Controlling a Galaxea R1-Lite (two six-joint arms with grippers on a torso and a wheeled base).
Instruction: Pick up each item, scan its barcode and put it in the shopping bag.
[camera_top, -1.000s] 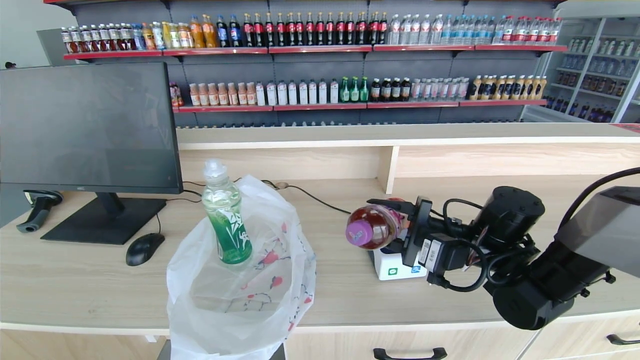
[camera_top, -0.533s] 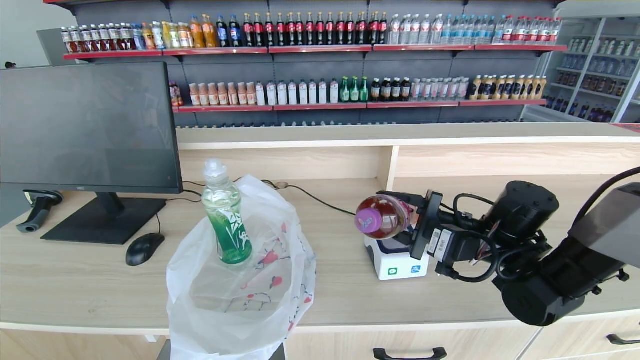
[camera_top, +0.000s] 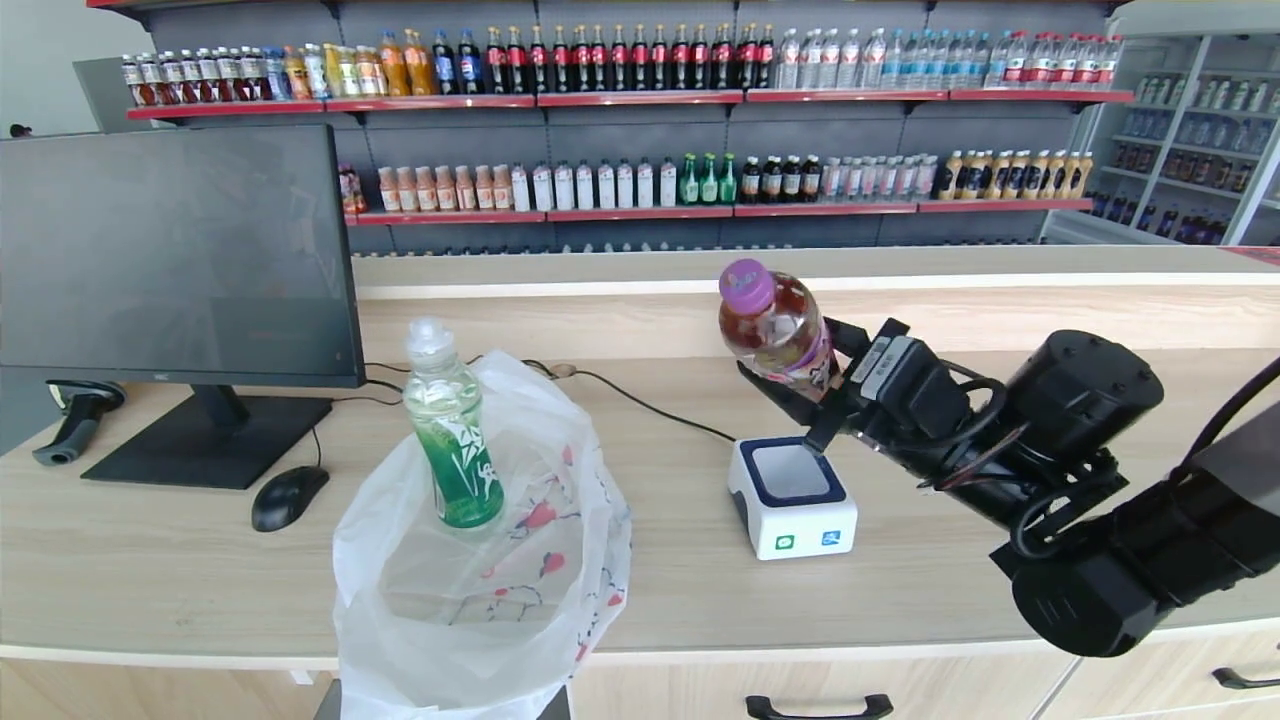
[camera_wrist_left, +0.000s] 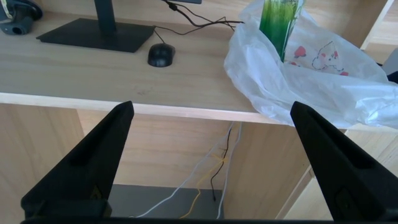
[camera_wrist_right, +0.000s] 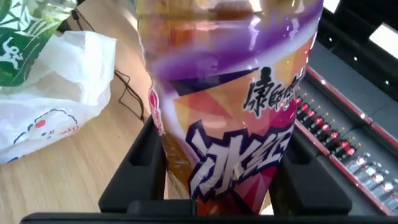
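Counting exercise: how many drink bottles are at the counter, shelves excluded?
2: a green-labelled clear plastic bottle upright in the white plastic bag; a purple-capped brown bottle gripped by the right end effector.

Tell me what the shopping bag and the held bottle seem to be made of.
Bag: thin whitish plastic film, semi-transparent and glossy; it crumples in soft creases.
Bottle: probably clear plastic, since the reddish-brown drink shows through the wall; glossy printed film label, opaque purple cap, likely plastic too.
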